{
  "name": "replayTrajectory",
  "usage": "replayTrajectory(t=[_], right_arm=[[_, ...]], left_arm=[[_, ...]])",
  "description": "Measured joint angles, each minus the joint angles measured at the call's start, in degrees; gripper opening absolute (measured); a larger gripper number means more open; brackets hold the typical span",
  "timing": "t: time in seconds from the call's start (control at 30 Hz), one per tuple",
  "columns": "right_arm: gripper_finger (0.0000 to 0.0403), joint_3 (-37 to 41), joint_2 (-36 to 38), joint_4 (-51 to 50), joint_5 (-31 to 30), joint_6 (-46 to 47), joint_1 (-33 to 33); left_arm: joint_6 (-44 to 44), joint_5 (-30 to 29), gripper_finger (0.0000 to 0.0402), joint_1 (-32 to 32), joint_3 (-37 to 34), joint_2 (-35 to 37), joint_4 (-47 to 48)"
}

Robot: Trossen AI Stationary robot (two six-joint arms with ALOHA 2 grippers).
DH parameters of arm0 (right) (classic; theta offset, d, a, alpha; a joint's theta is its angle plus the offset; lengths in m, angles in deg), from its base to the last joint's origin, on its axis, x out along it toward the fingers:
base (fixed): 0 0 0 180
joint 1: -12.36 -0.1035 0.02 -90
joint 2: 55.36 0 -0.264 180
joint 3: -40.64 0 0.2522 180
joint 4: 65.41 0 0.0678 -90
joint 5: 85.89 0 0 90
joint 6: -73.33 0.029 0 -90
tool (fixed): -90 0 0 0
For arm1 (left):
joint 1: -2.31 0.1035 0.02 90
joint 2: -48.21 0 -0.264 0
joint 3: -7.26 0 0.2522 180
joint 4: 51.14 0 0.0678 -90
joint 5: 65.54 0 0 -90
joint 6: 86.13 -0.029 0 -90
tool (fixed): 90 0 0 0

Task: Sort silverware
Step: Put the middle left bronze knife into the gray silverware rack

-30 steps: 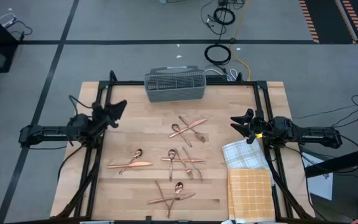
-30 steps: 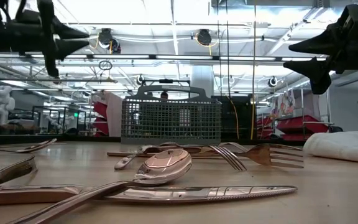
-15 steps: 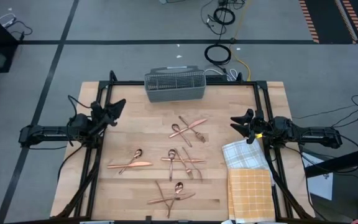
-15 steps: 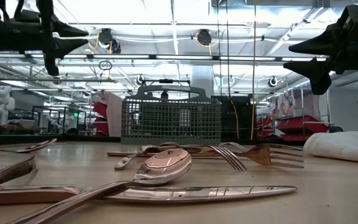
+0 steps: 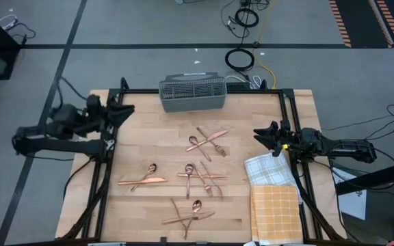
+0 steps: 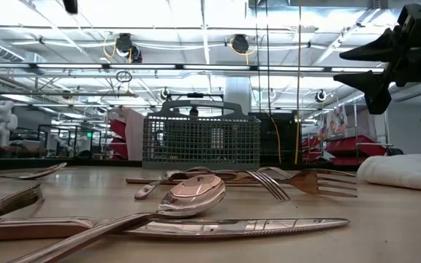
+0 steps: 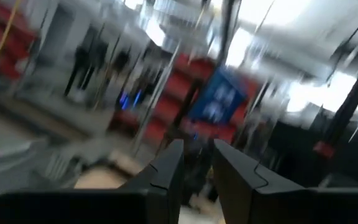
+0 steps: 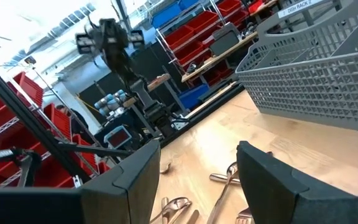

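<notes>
Retreating left end effector [image 5: 124, 108] toward table corner; silverware [image 5: 195, 171] unmoved.

Glossy copper silverware [image 5: 198, 176], wooden table [image 5: 163, 147].

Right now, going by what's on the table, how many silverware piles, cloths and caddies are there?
Copper silverware piles: 4
Checked cloths: 2
Grey mesh caddy: 1
Total: 7
The pieces in each pile cross over one another, so I cannot count them singly.
</notes>
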Motion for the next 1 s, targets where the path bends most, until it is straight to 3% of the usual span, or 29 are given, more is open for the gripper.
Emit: replayTrajectory(t=[0.13, 0.27, 0.5, 0.73, 1.0], right_arm=[[0.0199, 0.00, 0.00, -0.14, 0.14, -0.85, -0.02], [0.0199, 0.00, 0.00, -1.70, 0.14, -1.92, 0.00], [0.0199, -0.04, -1.42, -2.25, 0.25, -1.92, 0.00], [0.0206, -0.04, -4.73, -2.51, 1.67, -2.95, 0.00], [0.0255, -0.04, -9.20, -2.51, 1.70, -3.63, 0.00]], left_arm=[[-0.37, 3.30, 0.0089, -1.68, 14.24, -10.07, 22.66], [-0.16, 8.52, 0.0089, -5.06, 20.76, -19.54, 38.72], [6.00, 17.87, 0.0093, -14.01, 20.60, -31.10, 41.28], [7.61, 19.86, 0.0131, -20.69, 20.47, -40.12, 42.73], [9.22, 22.33, 0.0184, -25.52, 20.47, -48.41, 42.97]])
